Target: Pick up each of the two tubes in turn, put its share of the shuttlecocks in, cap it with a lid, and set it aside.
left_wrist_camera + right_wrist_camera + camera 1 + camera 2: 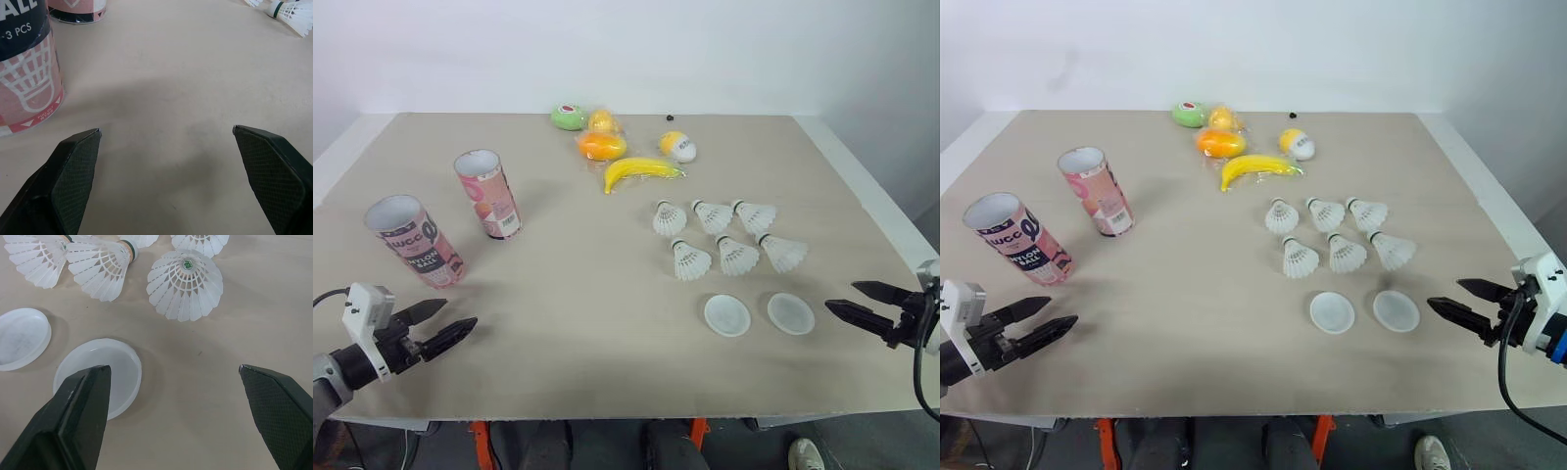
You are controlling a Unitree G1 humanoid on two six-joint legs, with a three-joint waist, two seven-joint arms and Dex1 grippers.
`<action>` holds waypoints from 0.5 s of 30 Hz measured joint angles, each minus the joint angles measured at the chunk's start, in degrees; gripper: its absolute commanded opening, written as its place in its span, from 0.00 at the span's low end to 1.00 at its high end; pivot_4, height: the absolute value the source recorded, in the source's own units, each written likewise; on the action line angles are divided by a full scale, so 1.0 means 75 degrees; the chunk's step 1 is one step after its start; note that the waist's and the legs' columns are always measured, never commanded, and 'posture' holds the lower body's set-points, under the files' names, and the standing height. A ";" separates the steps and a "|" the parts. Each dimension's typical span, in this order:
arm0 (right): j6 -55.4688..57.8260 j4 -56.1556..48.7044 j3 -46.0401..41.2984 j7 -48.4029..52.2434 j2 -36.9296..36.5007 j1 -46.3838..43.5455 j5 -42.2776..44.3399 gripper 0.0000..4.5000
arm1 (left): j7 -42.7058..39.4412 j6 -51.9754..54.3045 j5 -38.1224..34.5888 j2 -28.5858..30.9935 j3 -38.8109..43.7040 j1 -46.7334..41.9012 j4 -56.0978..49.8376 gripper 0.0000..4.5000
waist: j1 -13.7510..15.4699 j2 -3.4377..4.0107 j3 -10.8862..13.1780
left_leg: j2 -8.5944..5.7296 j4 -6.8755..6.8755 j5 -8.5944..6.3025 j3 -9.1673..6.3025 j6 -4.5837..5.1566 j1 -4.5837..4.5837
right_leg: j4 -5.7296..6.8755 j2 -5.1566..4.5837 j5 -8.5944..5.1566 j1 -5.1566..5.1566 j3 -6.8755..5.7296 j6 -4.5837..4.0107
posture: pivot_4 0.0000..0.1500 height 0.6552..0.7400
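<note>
Near tube [414, 242]: stands upright with its mouth open at the near left of the table [587, 294], just beyond the left gripper and slightly to its left
Far tube [489, 195]: also upright and open, farther back and a little to the right, apart from the first
Shuttlecocks [737, 257]: six in two rows of three, right of centre, well apart from both tubes
Lids: the left lid [726, 315] and right lid [790, 313] lie flat side by side, just nearer than the shuttlecocks
Left gripper [460, 313]: fingers spread wide, holding nothing, low over the table
Right gripper [840, 296]: fingers likewise apart and empty, just right of the right lid
Step in hand: probably the first pick-up, with nothing loaded or capped yet
Doing it well: swing the left gripper towards the near tube, straddle its body about mid-height and close gently, since the thin wall looks likely to dent; keep it upright so the right gripper can feed shuttlecocks in cork first
Hard to make out: what lies inside either tube is hidden, and the left wrist view cuts off the near tube's top
Beyond: a banana [641, 171] and other toy fruit [601, 145] sit at the far side
</note>
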 measured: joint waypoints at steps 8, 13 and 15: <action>-0.0050 0.0004 0.0195 0.0030 0.0016 -0.0127 0.0000 0.99 | 0.0153 0.0120 -0.0056 -0.0035 -0.0003 -0.0054 -0.0011 1.00 | -0.0001 0.0000 0.0000 | 0.0000 0.0000 0.0000 0.0000 0.0000 0.0000 | 0.0000 0.0000 0.0000 0.0000 0.0000 0.0000 | 1.00 0.43; -0.0105 0.0067 0.0268 0.0066 0.0020 -0.0213 0.0001 0.99 | 0.0206 0.0122 -0.0063 -0.0080 -0.0003 -0.0052 -0.0069 1.00 | -0.0001 0.0000 0.0000 | 0.0000 0.0000 0.0000 0.0001 0.0000 0.0000 | 0.0000 0.0000 0.0000 0.0000 0.0000 0.0000 | 1.00 0.43; -0.0111 0.0087 0.0276 0.0070 0.0027 -0.0223 0.0000 0.99 | 0.0246 0.0122 -0.0070 -0.0092 -0.0003 -0.0049 -0.0072 1.00 | -0.0001 0.0000 0.0000 | 0.0000 0.0000 0.0000 0.0001 0.0000 0.0001 | 0.0000 0.0000 0.0000 0.0000 0.0000 0.0000 | 1.00 0.43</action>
